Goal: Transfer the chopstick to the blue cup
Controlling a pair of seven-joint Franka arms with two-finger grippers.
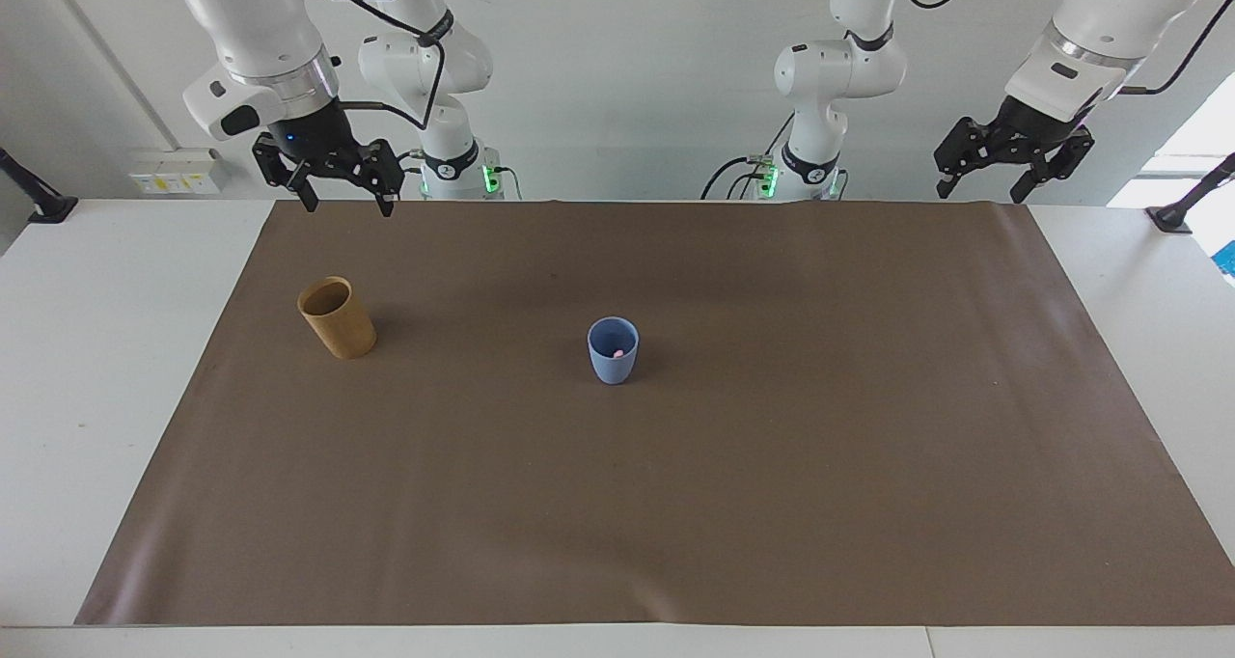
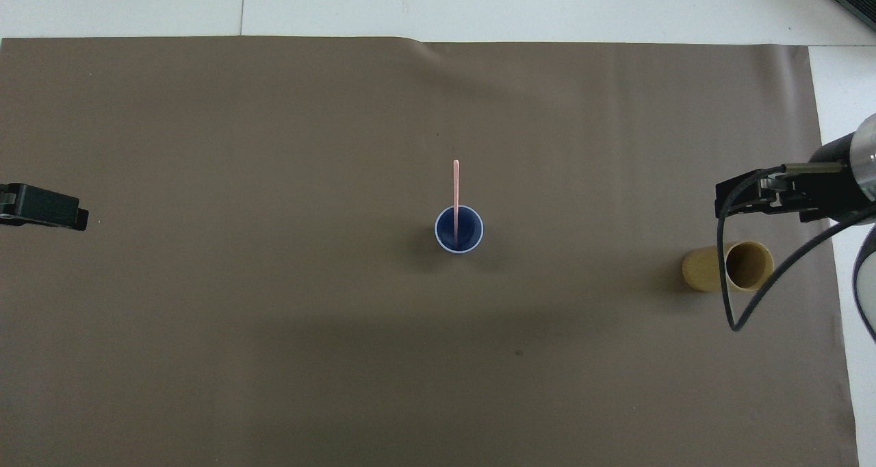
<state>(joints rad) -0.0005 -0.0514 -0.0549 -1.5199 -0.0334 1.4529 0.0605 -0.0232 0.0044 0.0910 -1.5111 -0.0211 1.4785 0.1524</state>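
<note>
At the middle of the brown mat point(image 1: 868, 465), the blue cup point(image 1: 613, 350) stands upright with one pale pink chopstick point(image 2: 456, 193) in it, leaning on the rim and sticking out well above it. Toward the right arm's end of the table from the blue cup, well apart, a tan cup point(image 1: 337, 316) stands with nothing showing in it. The right gripper point(image 1: 343, 202) hangs spread and unladen, raised above the mat's edge close to the tan cup; the left gripper point(image 1: 982, 190) waits, likewise spread and unladen, well apart from the blue cup. The transfer looks done. One risk remains: the tall stick could tip the light cup if anything sweeps past low.
</note>
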